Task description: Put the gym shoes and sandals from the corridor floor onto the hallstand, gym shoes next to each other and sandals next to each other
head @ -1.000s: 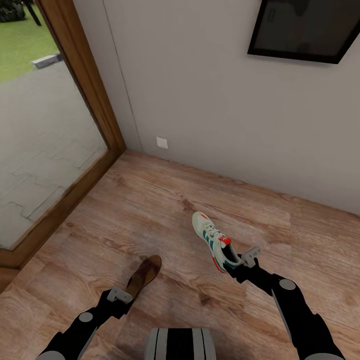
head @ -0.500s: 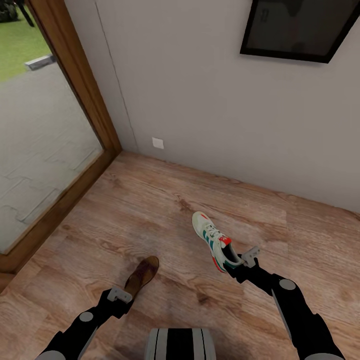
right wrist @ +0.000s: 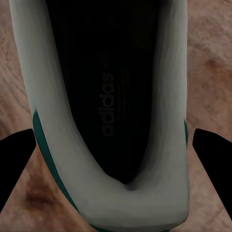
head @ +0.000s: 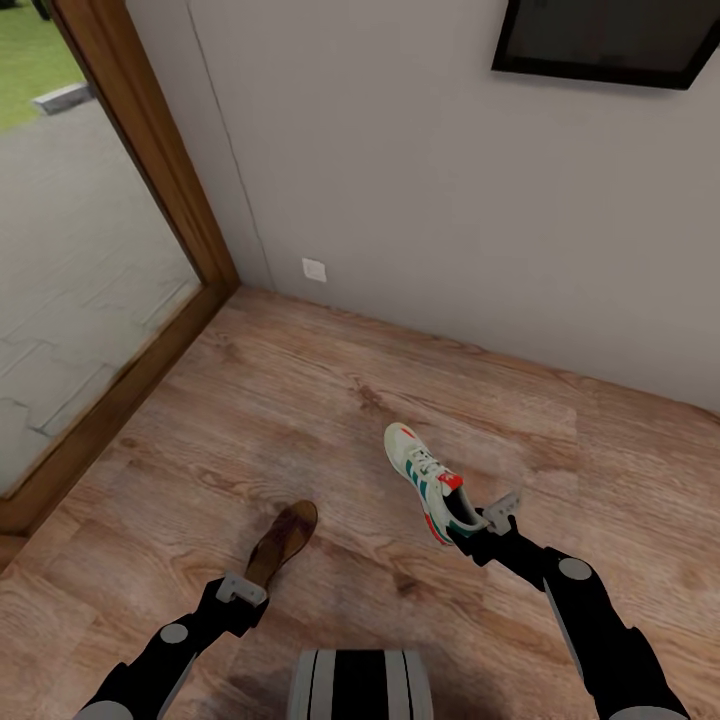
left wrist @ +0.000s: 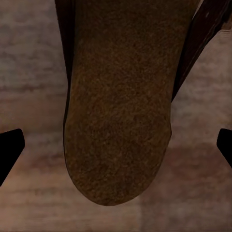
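One gym shoe [head: 425, 483] sits just right of center in the lower half of the head view, toe pointing up-frame toward the wall, heel tucked into the right gripper [head: 478, 528]. It looks lifted off the corridor floor [head: 300, 400], and I'd say it's held by the heel so the long body can go nose-first onto a shelf. In the right wrist view the shoe's dark inside and pale heel collar [right wrist: 108, 121] sit squarely between the two black fingers [right wrist: 17, 159], which flank the heel on either side: clamped on the shoe, by the look of it.

Over at lower left of center, one sandal [head: 283, 543] hangs out ahead of the left gripper [head: 243, 592], also gripped at its heel end, toe angled up and slightly right. The left wrist view shows its brown footbed [left wrist: 118, 106] running straight out between the fingers [left wrist: 9, 150], whose tips peek in wide at both edges; how tightly they bear on it I cannot tell, but the sandal appears held.

One item per arm, then, a sensible way to halve the trips. No rack here, just a grey wall, a white wall plate [head: 314, 269], a dark picture frame [head: 610, 40] at upper right and a wood-framed glass door [head: 90, 240] at left, so the robot is probably in transit.
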You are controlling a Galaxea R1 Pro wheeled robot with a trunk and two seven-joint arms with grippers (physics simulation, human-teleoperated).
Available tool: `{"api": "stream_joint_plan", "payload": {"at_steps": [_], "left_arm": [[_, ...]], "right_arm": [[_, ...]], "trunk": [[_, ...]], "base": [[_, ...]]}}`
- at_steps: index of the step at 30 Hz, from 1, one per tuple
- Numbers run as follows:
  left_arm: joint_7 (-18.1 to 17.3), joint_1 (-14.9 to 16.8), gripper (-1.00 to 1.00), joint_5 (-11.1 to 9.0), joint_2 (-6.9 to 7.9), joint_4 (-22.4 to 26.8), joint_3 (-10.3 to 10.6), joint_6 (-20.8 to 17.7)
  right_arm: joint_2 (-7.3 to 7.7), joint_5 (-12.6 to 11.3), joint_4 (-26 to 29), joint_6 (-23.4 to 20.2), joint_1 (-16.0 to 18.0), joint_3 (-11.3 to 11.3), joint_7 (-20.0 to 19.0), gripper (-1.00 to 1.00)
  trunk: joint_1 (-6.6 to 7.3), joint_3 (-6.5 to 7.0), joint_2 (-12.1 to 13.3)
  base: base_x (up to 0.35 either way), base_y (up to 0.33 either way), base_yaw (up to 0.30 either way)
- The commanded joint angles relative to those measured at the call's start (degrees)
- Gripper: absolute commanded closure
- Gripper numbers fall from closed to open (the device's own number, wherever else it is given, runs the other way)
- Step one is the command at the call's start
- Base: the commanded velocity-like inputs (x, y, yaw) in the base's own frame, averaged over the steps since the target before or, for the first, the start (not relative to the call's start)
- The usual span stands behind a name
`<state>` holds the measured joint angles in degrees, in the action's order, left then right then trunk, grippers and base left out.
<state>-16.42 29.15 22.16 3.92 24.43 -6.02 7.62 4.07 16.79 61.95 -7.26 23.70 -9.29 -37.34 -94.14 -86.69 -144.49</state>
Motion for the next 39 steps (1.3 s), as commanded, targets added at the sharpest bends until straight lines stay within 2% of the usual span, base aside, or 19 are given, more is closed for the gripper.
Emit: {"api": "stream_joint_plan", "payload": {"at_steps": [1,5,17,23,39], "left_arm": [[-0.4,0.0,-1.00,0.6,-0.05,0.0,-0.5,0.3],[-0.4,0.0,-1.00,0.6,-0.05,0.0,-0.5,0.3],[-0.3,0.0,-1.00,0.7,0.29,0.0,-0.6,0.3],[0.6,0.0,-1.00,0.7,0.30,0.0,-0.5,0.3],[0.8,0.0,-1.00,0.6,0.22,0.0,-0.5,0.3]], "right_arm": [[-0.03,0.2,0.1,-0.3,0.0,-0.1,-0.4,1.00],[-0.03,0.2,0.1,-0.2,0.0,-0.1,-0.4,1.00],[-0.03,0.2,0.1,-0.3,0.0,-0.1,-0.4,1.00],[-0.03,0.2,0.1,-0.2,0.0,-0.1,-0.4,1.00],[-0.03,0.2,0.1,-0.3,0.0,-0.1,-0.4,1.00]], "trunk": [[-0.01,-0.26,0.0],[-0.12,-1.15,-0.1],[-0.12,-1.32,-0.1],[-0.27,-2.66,-0.2],[-0.27,-2.66,-0.2]], "base": [[0.000,0.000,0.000],[0.000,0.000,0.000],[0.000,0.000,0.000],[0.000,0.000,0.000],[0.000,0.000,0.000]]}}
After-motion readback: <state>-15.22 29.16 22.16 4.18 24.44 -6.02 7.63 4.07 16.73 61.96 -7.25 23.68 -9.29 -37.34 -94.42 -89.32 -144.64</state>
